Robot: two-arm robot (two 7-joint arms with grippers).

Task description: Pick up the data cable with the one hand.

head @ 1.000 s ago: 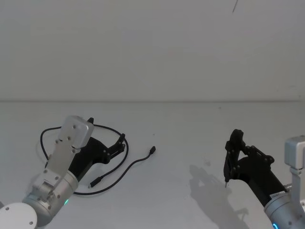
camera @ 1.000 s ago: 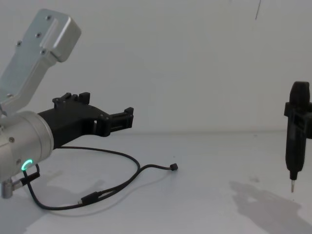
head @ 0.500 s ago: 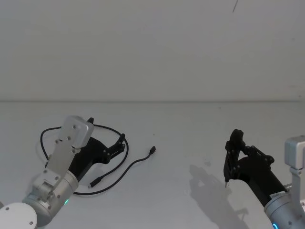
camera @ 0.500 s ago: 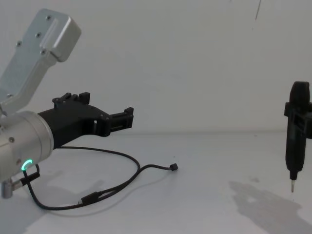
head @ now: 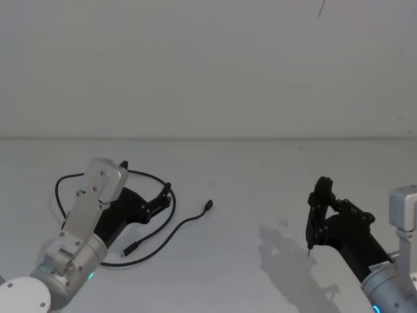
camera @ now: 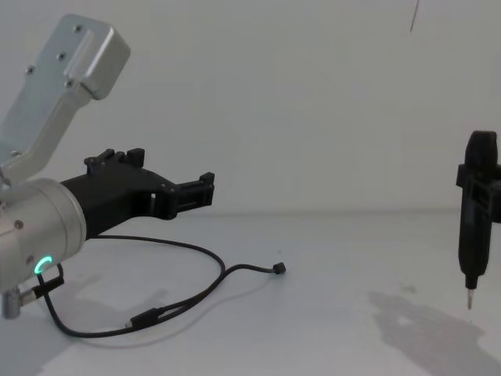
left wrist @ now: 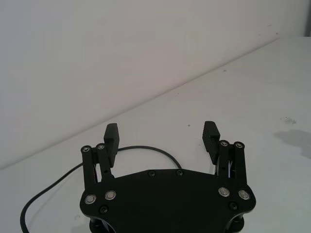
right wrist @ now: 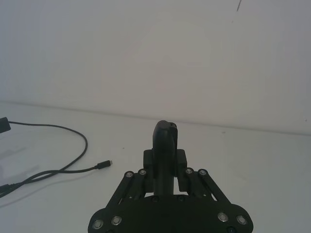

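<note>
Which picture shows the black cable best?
The head view: the cable lies looped out from above, both ends showing. The chest view sees it side-on; the left wrist view catches one curve; the right wrist view one end.

Robot lab or test bench, going by the setup. A bare white table (head: 247, 189) lies under the cable (head: 189, 220), and a plain white wall (head: 208, 65) meets it in a straight seam behind the cable. Left gripper (head: 168, 195) is black on a silver wrist with a green ring light (camera: 43, 265). It hangs over the cable's loop, jaws wide apart. Right gripper (head: 317, 212) is well right of the cable, clamped on a pen-like tool (camera: 472, 243) with its metal tip pointing down above the table. Flat, even light with soft shadows, like a staged recording rig.
</note>
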